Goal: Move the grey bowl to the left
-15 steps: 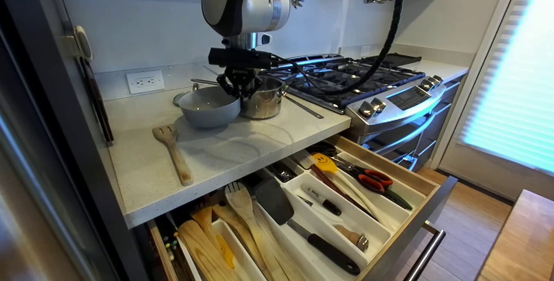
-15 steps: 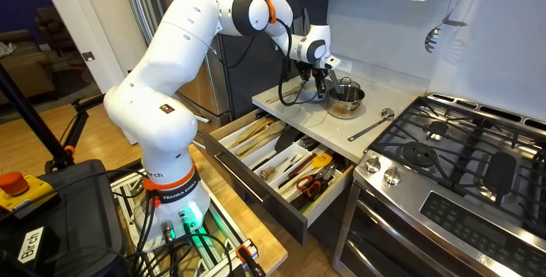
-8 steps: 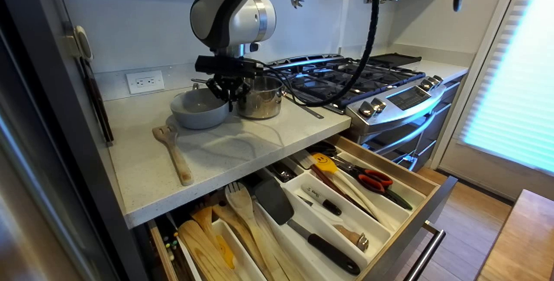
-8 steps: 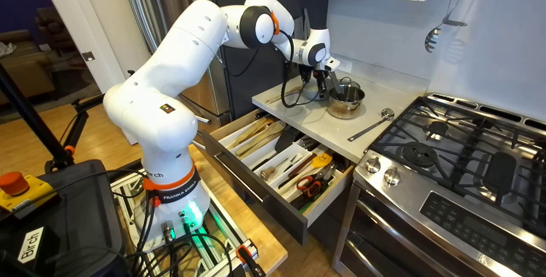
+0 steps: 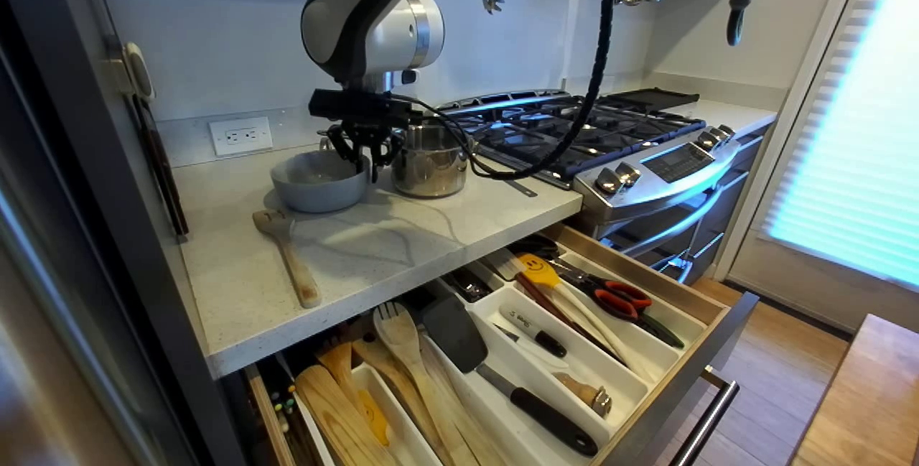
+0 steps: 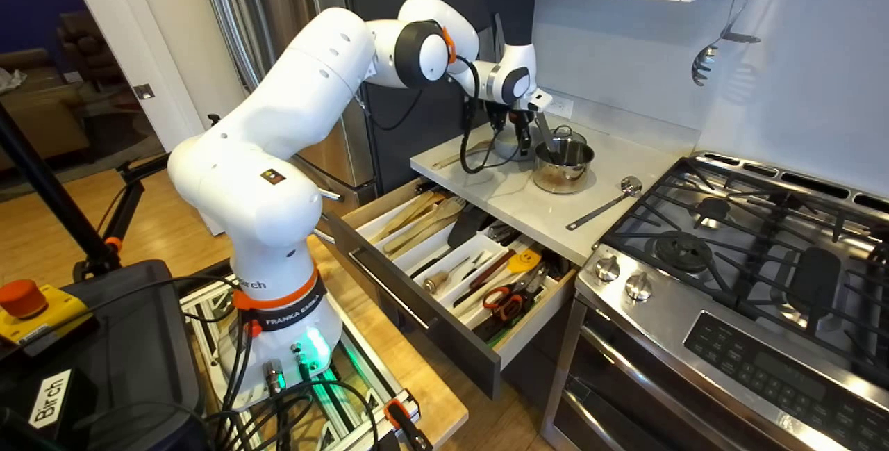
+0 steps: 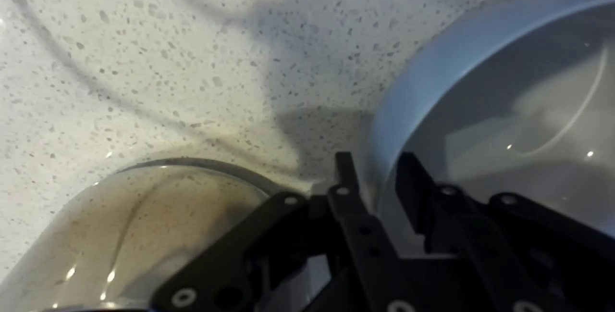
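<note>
The grey bowl (image 5: 314,189) seems to rest on the worktop (image 5: 230,286), toward its back edge and nearer the edge by the dark panel (image 5: 86,200) than that by the stove (image 5: 642,150). The shift looks nearly done — I take this for the letting-go. In the wrist view the pincer (image 7: 376,165) stands narrowly parted astride the rim, one finger inside, one outside, the outer seemingly clear of the wall. Next calls for a slightly wider spread and a straight lift, lest the rim be dragged.

The bowl is dull outside, glossy within, its round wall drawing in below. The steel pot (image 5: 431,168), mirror-bright, stands just beside it, apart. The worktop is pale and grey-flecked — stone, probably.
</note>
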